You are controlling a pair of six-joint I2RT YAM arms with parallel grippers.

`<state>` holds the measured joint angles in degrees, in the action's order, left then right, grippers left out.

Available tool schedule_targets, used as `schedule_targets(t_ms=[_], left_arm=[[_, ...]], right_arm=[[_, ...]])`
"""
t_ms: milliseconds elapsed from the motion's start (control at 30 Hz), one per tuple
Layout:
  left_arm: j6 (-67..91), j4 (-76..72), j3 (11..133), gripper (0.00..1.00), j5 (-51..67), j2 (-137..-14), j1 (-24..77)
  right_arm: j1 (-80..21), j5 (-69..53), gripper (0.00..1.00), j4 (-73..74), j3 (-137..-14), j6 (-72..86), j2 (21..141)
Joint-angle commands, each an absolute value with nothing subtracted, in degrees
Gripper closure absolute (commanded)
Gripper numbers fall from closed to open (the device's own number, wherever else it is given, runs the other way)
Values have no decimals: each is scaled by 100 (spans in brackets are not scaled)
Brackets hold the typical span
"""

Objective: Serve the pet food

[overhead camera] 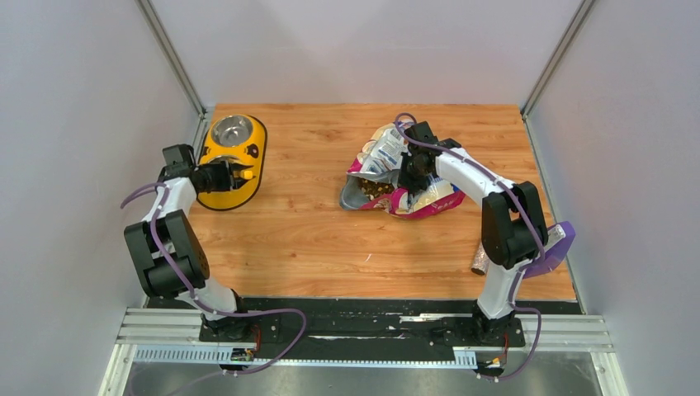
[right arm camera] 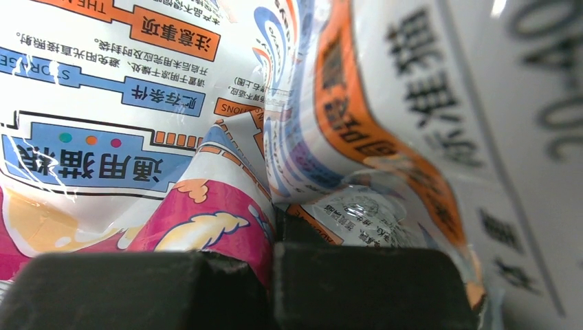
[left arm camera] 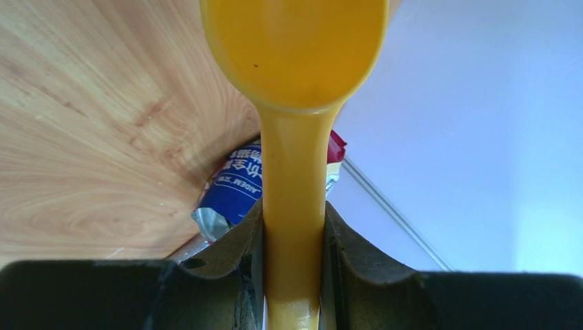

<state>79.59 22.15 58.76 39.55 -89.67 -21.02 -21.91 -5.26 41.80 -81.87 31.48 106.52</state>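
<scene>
The pink, blue and white cat food bag (overhead camera: 413, 194) lies crumpled at the table's middle right, mouth open to the left, with brown kibble (overhead camera: 376, 188) showing inside. My right gripper (overhead camera: 410, 169) is shut on a fold of the bag (right arm camera: 206, 206), whose foil fills the right wrist view around the gripper (right arm camera: 275, 234). My left gripper (overhead camera: 224, 175) is shut on the handle of a yellow scoop (left arm camera: 293, 206) and holds it over the yellow feeder stand (overhead camera: 257, 148). No kibble shows on the scoop's bowl (left arm camera: 295, 48). The bag also shows in the left wrist view (left arm camera: 237, 185).
A steel bowl (overhead camera: 232, 130) sits in the far end of the feeder stand at the table's back left. A speckled tube (overhead camera: 481, 260) lies by the right arm near the front right, next to a purple object (overhead camera: 555, 247). Grey walls enclose the table.
</scene>
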Motion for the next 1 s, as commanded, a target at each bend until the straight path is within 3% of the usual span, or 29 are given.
schedule_targets(t_ms=[0, 500, 800, 967], left_arm=[[8499, 1718, 5840, 100, 4275, -8666, -2199], [9262, 1087, 5481, 100, 4543, -8270, -2349], [6518, 3328, 6270, 100, 3953, -7796, -1947], [5794, 3464, 6031, 100, 3624, -7332, -1377]], right_arm=[[-2017, -180, 100, 3873, -8359, 3226, 10846], [-2013, -192, 100, 3870, -8352, 3218, 10764], [-2020, -378, 100, 3986, -8512, 3217, 10703], [-2055, -472, 100, 4008, -8521, 3208, 10567]])
